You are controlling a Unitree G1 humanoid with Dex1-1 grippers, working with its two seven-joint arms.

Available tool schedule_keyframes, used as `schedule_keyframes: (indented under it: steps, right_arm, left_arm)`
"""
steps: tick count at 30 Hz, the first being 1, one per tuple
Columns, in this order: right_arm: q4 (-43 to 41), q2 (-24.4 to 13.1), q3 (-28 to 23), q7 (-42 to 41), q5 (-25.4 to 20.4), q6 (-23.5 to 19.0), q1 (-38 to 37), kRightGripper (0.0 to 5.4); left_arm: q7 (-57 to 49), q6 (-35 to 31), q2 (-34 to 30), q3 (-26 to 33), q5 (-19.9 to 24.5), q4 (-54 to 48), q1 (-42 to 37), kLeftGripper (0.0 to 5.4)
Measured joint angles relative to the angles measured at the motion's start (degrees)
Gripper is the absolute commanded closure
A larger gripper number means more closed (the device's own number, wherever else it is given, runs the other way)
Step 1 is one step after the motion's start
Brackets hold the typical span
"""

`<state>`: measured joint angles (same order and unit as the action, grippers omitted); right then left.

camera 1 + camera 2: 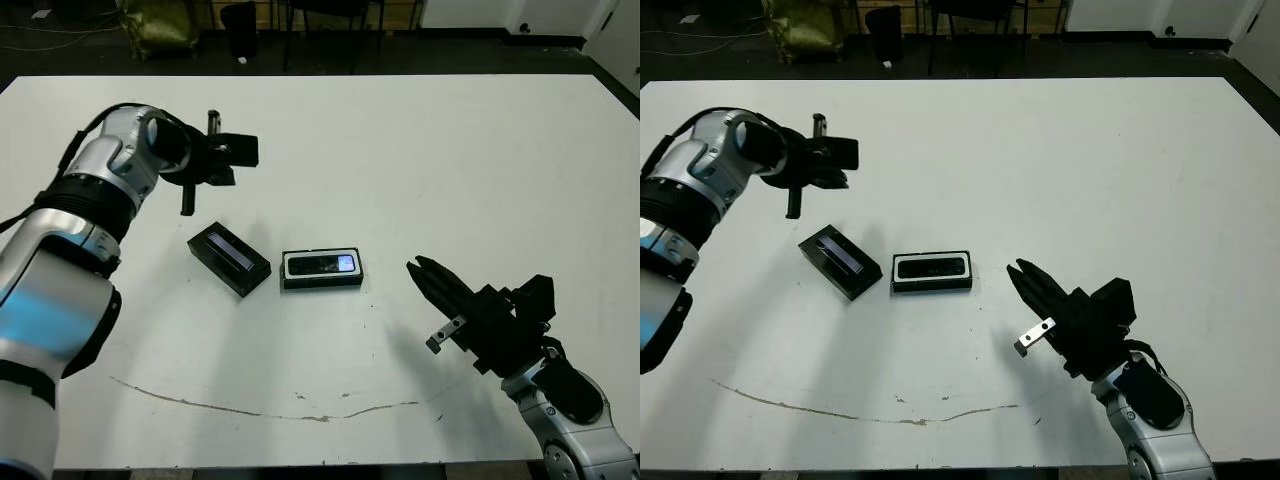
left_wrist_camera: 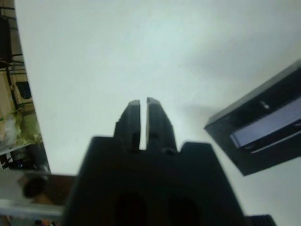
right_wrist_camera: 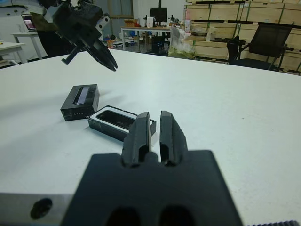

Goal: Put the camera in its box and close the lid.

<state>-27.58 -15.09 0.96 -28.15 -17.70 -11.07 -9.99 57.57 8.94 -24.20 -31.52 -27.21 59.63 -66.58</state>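
Both grippers hang empty above the white table: the left gripper hovers over the left half, its two black fingers pressed together with only a hairline slit between them, and the right gripper hovers near the front right, fingers likewise clenched on nothing; the box, a shallow black tray with a white lining, lies flat near the middle of the table toward the front edge, and the camera rests inside it, its small bluish window at the end toward the right edge; the lid lies just beside the box on the side toward the left edge, apart from it and turned at an angle, its pale bluish-grey stripe facing up; a thin, wavy brownish line runs along the tabletop near the front edge; dark floor and chair legs show past the far edge; the right wrist view alone takes in the room, with stacked wooden crates, a black chair and a monitor on a far desk, and it also catches the left gripper above the lid; the left wrist view shows only bare tabletop, one end of the lid and a chair, a bin and a shiny bag off the table's edge.
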Motion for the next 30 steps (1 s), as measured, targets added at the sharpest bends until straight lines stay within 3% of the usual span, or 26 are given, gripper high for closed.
schedule_keyframes:
  steps: [30]
  right_arm:
    - [-0.2, -0.3, 1.1, 1.0, 0.6, 0.4, -0.7, 5.39]
  left_arm:
    - [7.6, 2.5, 1.3, -4.0, -5.6, -0.2, 1.4, 5.4]
